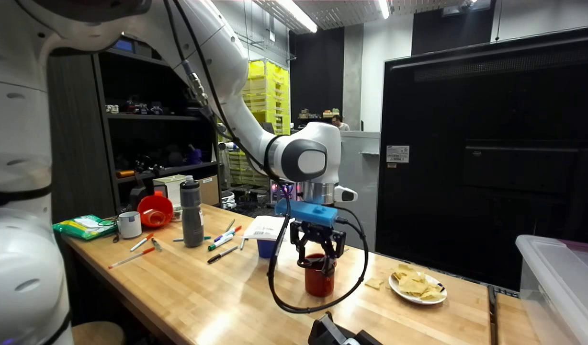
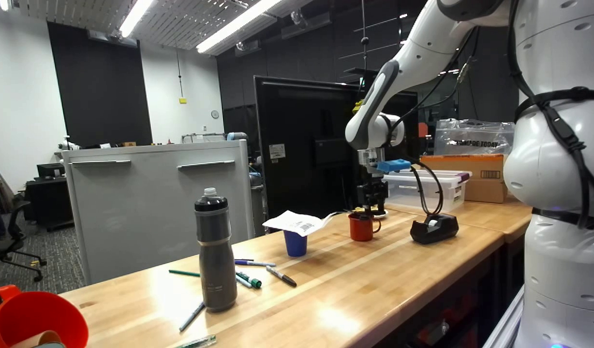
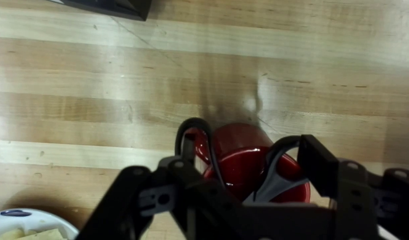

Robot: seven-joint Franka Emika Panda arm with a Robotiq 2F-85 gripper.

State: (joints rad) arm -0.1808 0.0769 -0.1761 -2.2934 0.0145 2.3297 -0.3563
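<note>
– Since the claw [image 3: 247, 158] stands spread, where're the scissors [image 3: 272, 181]?
– Right below, prob. blades-down in the mug [image 1: 319, 282], loops up by its fingers; contact, can't tell.
– Handling?
– Prob. light, stiff, slick plastic; may pivot, so pinch both loops tog., not just one.
</note>
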